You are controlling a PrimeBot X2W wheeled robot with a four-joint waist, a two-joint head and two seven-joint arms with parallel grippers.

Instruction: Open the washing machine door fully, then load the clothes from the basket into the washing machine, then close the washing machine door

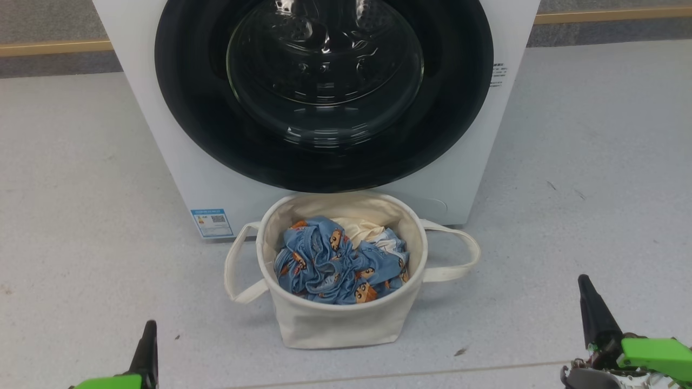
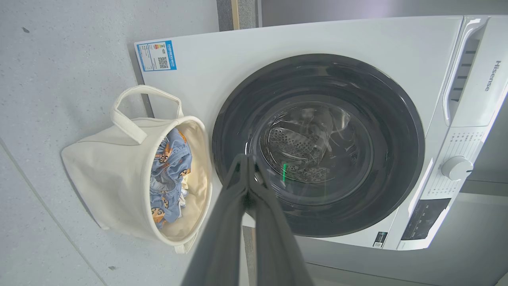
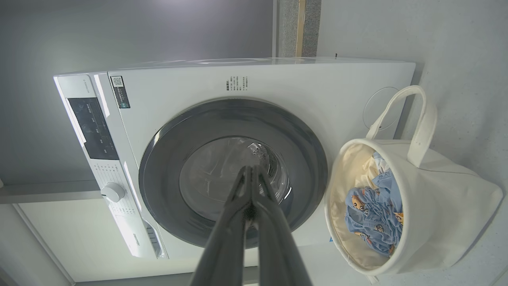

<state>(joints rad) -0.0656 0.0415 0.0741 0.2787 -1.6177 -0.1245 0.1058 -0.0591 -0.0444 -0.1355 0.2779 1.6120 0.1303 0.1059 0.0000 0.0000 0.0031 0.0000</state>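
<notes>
The washing machine [image 1: 200,178] fills the upper centre of the head view, a white, smooth-sided box on a pale speckled floor [image 1: 81,216]. The washing machine door [image 1: 324,81] lies flat against its front and looks shut, though the latch cannot be made out. Its wide rim is glossy black, and the bulging clear glass bowl at its centre carries bright reflections, with the perforated metal drum dimly visible behind it. A blue label sticker [image 1: 212,221] sits at the machine's lower left corner in the head view.

The basket [image 1: 335,319] stands on the floor at the centre of that view, just below the door and close against the machine's foot. It is a round tub of soft cream canvas with a loop strap handle [image 1: 238,265] on either side. Inside lie the clothes [image 1: 335,265], crumpled light blue denim-like fabric printed with small orange figures, with a smooth cream-yellow garment [image 1: 362,227] tucked towards the back.

The left fingers [image 1: 147,346] rise at the lower left, the right fingers [image 1: 594,313] at the lower right. Both pairs are dark, long and tapered, pressed together with nothing between them, well apart from the basket.
</notes>
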